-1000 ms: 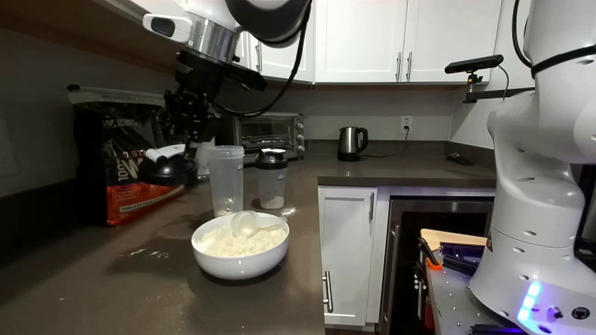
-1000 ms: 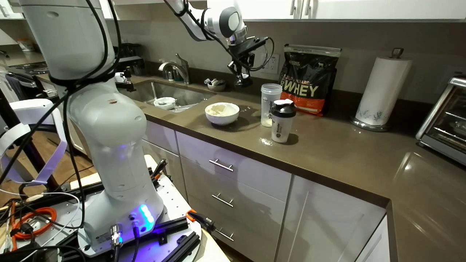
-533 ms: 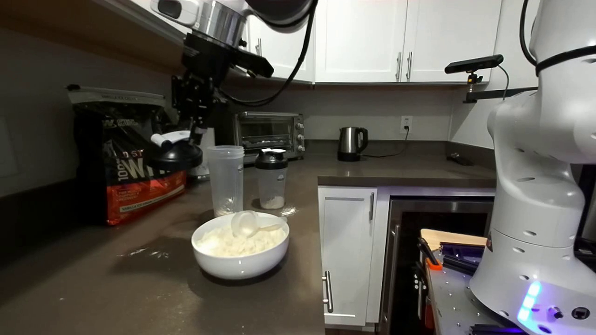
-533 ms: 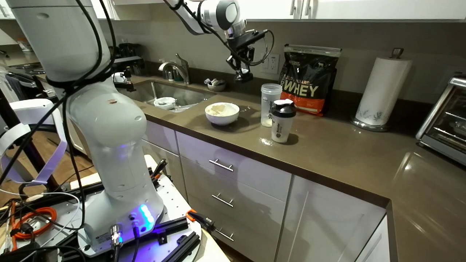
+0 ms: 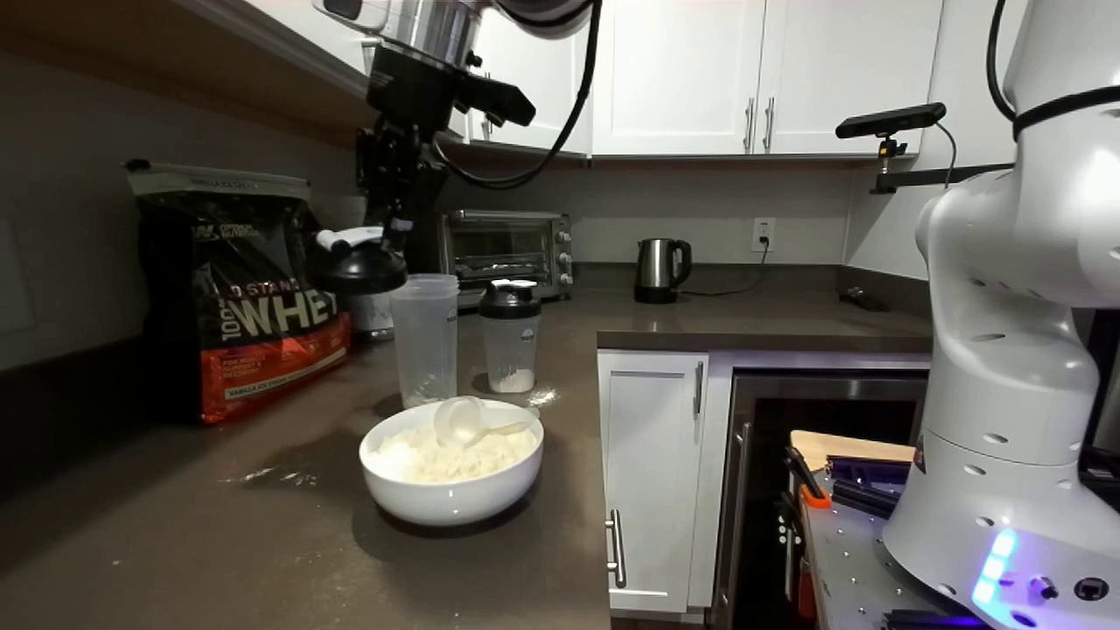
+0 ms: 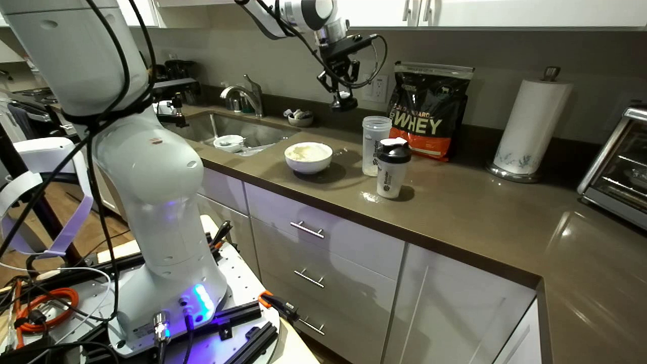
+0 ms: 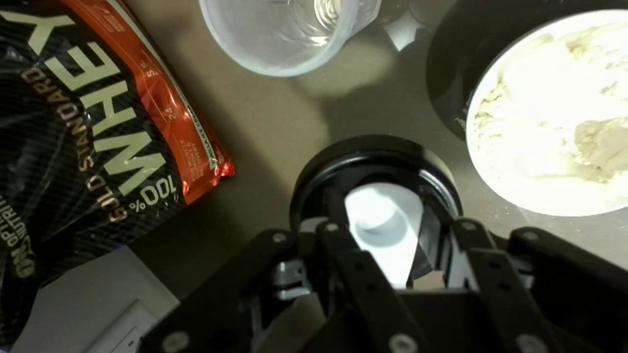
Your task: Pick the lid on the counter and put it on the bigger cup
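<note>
Black plastic shapes the lid (image 5: 360, 269), held by its raised white cap (image 7: 384, 220), presumably to leave the rim free for seating on the bigger cup (image 5: 425, 341), which stands upright and uncovered on the table (image 5: 175, 525). The fingers (image 7: 352, 260) pinch that cap from both sides; the lid hangs just below them, near the cup's mouth but not over it.

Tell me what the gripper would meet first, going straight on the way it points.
Probably the counter, touched first by the lid in the gripper; the bigger cup seems off to one side, though depth is unclear.
</note>
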### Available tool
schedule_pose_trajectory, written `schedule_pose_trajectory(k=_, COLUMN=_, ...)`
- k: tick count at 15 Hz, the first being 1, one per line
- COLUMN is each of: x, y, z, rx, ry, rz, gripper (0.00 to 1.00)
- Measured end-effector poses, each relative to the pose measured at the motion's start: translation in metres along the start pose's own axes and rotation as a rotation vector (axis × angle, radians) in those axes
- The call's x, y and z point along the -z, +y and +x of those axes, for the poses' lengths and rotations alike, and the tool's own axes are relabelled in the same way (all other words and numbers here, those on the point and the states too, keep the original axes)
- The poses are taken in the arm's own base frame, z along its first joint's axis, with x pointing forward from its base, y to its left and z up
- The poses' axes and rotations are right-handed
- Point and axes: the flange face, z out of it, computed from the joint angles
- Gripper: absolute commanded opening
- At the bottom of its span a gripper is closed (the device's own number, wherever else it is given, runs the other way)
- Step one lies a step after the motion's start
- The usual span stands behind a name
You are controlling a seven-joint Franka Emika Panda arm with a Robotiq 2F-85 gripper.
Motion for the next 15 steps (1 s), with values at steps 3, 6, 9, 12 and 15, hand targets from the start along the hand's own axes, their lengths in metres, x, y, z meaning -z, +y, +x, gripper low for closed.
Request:
schedule_pose_trajectory(k=3, x=-0.002, y=0.008, z=-0.012, rx=-0.07, ry=-0.014, rz=0.007, gripper=0.13)
schedule_pose_trajectory(k=6, x=-0.005, y=0.018, z=-0.022, rx=-0.131, ry=-0.024, rz=0.007, gripper=0.13)
schedule_pose_trajectory(k=9, x=-0.006, y=0.03, z=-0.026, rx=-0.18, ry=-0.027, rz=0.004, gripper=0.13)
schedule_pose_trajectory(k=12, x=-0.009, y=0.042, z=-0.027, rx=-0.228, ry=-0.039, rz=0.011, gripper=0.13)
schedule_pose_trajectory(k=15, x=-0.012, y=0.051, z=-0.027, rx=-0.265, ry=-0.05, rz=0.019, gripper=0.13)
